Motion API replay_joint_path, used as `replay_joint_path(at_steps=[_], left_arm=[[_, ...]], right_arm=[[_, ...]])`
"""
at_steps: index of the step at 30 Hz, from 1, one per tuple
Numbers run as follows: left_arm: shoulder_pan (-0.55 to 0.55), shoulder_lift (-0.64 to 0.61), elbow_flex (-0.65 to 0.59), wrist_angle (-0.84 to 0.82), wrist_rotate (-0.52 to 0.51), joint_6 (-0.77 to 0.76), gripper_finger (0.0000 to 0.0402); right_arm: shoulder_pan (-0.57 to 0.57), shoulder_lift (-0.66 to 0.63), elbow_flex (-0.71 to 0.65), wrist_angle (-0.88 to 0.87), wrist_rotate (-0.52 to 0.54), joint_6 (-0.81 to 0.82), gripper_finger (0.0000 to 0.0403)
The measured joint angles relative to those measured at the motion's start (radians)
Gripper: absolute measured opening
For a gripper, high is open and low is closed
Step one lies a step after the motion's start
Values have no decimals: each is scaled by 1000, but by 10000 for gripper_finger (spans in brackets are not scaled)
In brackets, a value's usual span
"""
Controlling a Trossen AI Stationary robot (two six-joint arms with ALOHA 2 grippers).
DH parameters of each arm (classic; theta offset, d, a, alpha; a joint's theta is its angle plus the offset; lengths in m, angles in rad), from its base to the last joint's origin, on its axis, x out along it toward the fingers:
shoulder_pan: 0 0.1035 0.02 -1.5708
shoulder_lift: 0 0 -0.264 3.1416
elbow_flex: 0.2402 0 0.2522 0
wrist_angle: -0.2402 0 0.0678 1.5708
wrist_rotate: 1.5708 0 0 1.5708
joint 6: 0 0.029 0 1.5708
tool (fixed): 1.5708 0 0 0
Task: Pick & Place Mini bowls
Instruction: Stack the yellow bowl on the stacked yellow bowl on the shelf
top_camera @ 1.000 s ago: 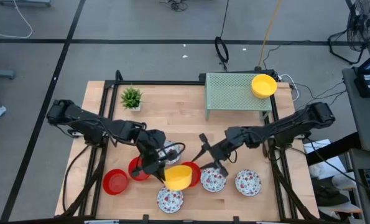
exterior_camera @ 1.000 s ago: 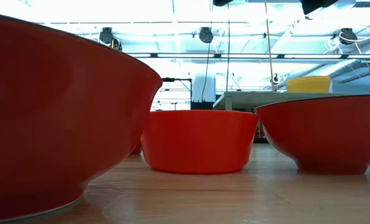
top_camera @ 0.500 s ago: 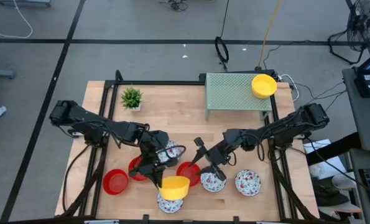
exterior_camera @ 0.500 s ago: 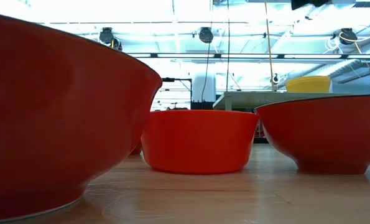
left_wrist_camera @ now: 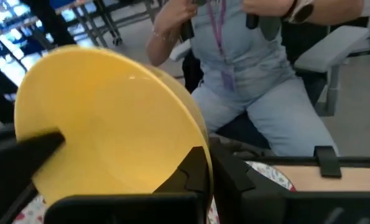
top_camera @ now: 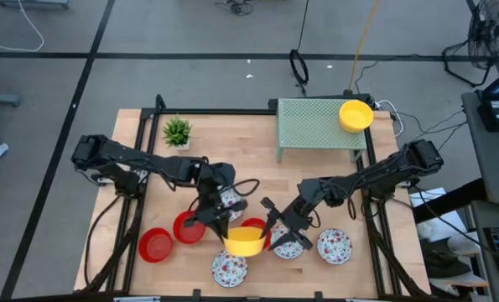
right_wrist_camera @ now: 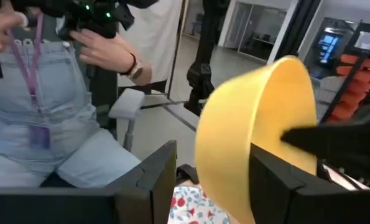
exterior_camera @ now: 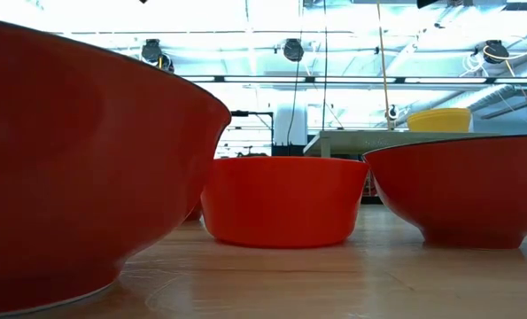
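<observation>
Careful, your left gripper (top_camera: 218,225) pinches the yellow bowl (top_camera: 245,241) by its rim above the red bowl (top_camera: 258,228), and your partly open right gripper (top_camera: 276,225) could knock it loose.

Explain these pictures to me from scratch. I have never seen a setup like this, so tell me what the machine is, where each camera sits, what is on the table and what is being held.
This is a robot with two dark jointed arms working at a wooden table.

The high view looks straight down on the table. The low view sits at table height, so red bowls fill it. Each wrist view rides on one arm and looks past its fingers; both also show a seated person beyond the table.

The left gripper is shut on the rim of a yellow bowl, held tilted above the table. The right gripper is open, its fingers on either side of that bowl's rim, as if for a handover.

On the table lie red bowls, speckled white bowls, a small potted plant and a green rack carrying another yellow bowl.
</observation>
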Motion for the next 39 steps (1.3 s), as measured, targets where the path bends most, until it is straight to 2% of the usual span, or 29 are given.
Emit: replay_joint_path(at_steps=[8,19,25,32,39], left_arm=[[10,0,0,30,56,29,8],[21,0,0,53,73,137,13],[21,-2,0,54,73,132,6],[2,-3,1,72,11,84,41],[-26,-3,1,210,1,-123,102]], right_arm=[[-1,2,0,24,-7,-42,140],[1,1,0,78,1,-48,76],[3,2,0,90,-9,-12,19],[9,2,-2,82,-20,4,4],[28,2,-2,99,-14,-13,1]])
